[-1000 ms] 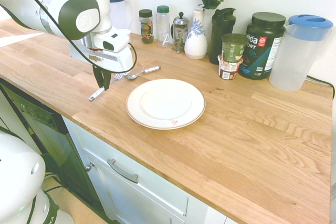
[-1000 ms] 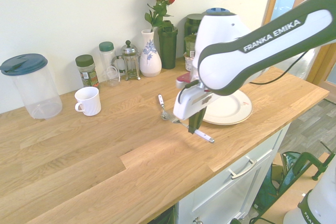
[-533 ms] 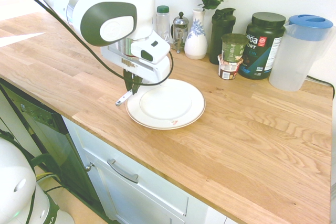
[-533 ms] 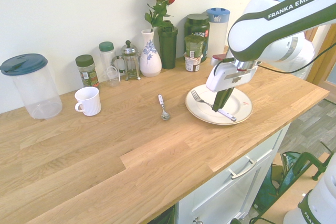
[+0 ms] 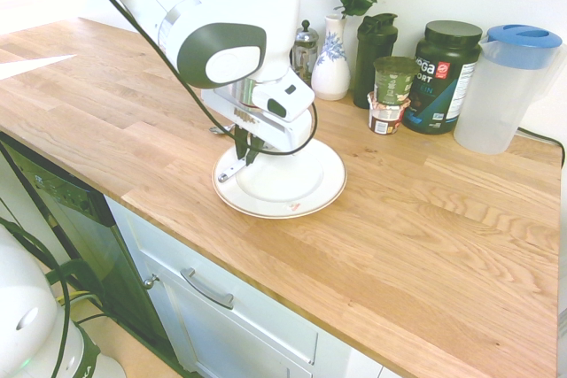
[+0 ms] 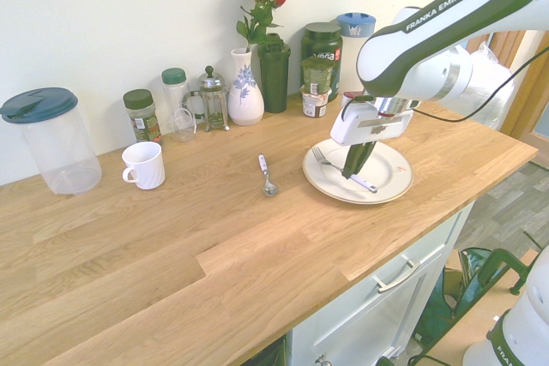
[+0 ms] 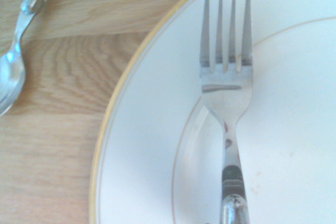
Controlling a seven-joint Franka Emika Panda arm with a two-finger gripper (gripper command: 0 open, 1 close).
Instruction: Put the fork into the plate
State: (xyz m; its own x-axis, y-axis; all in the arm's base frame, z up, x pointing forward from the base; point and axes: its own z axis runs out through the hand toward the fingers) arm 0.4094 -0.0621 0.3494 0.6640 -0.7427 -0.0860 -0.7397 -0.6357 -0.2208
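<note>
The white plate [image 5: 306,190] [image 6: 388,160] lies near the front edge of the wooden counter. My gripper [image 5: 241,150] [image 6: 355,165] hangs low over the plate's left half in the first exterior view, shut on the middle of the silver fork [image 5: 229,172] [image 6: 322,158]. The fork lies nearly flat, with its tines over the plate's outer part and its handle end by the rim. Whether it touches the plate I cannot tell. In the wrist view the fork [image 7: 226,77] shows with four tines above the plate [image 7: 147,145].
A silver spoon [image 6: 267,176] [image 7: 13,72] lies on the counter just beyond the plate. Along the wall stand a white mug [image 6: 143,165], spice jars, a French press, a vase with roses [image 5: 331,64], tubs and two plastic pitchers [image 5: 505,86].
The arm has carried the fork from beside the spoon across to the plate; the handle end now sits over the rim instead of beyond it.
</note>
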